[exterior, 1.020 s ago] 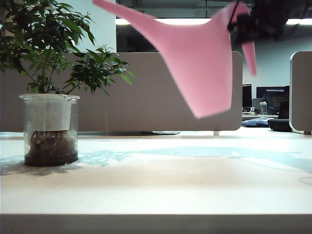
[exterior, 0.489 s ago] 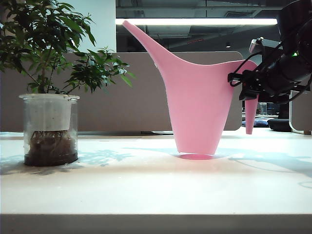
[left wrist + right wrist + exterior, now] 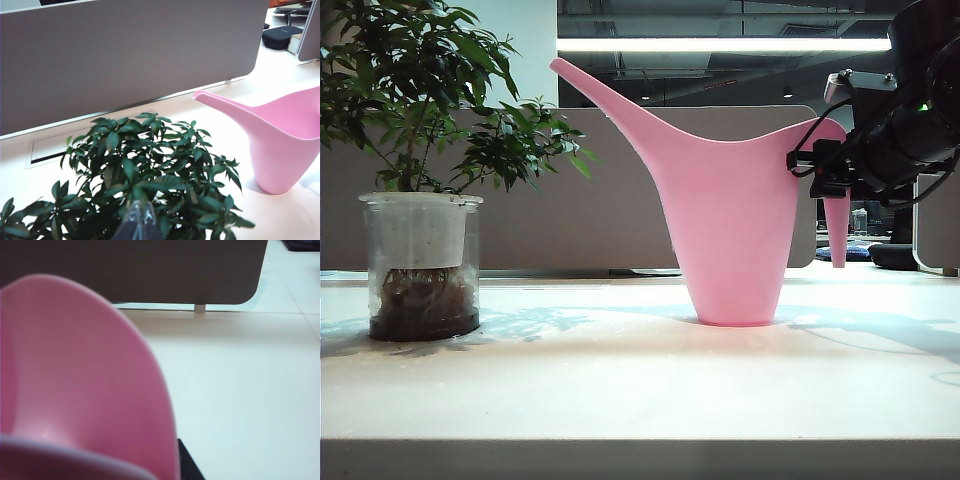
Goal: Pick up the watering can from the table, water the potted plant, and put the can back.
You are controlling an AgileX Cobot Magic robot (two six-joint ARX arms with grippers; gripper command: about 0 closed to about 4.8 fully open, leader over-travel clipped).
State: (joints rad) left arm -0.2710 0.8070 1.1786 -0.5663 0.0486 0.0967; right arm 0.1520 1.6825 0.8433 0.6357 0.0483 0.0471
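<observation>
The pink watering can (image 3: pixel 730 230) stands upright on the white table (image 3: pixel 620 390), right of middle, with its spout pointing up towards the potted plant (image 3: pixel 420 260). My right gripper (image 3: pixel 823 168) is at the top of the can's hook handle, partly open and opening. In the right wrist view the can's body (image 3: pixel 75 375) fills the lower left of the picture and only one dark fingertip (image 3: pixel 189 465) shows. My left gripper (image 3: pixel 137 220) hovers shut just above the plant's leaves (image 3: pixel 145 165), with the can (image 3: pixel 280 145) off to the side. The left gripper is out of the exterior view.
A grey partition panel (image 3: pixel 620 190) runs along the back of the table. A cable slot (image 3: pixel 50 150) is set into the tabletop behind the plant. A black bag (image 3: pixel 895 255) lies on a farther desk at the right.
The can came down from a tilted hold in the air and now stands upright on the table. My right gripper came down with it, at the handle. The plant has not moved.
</observation>
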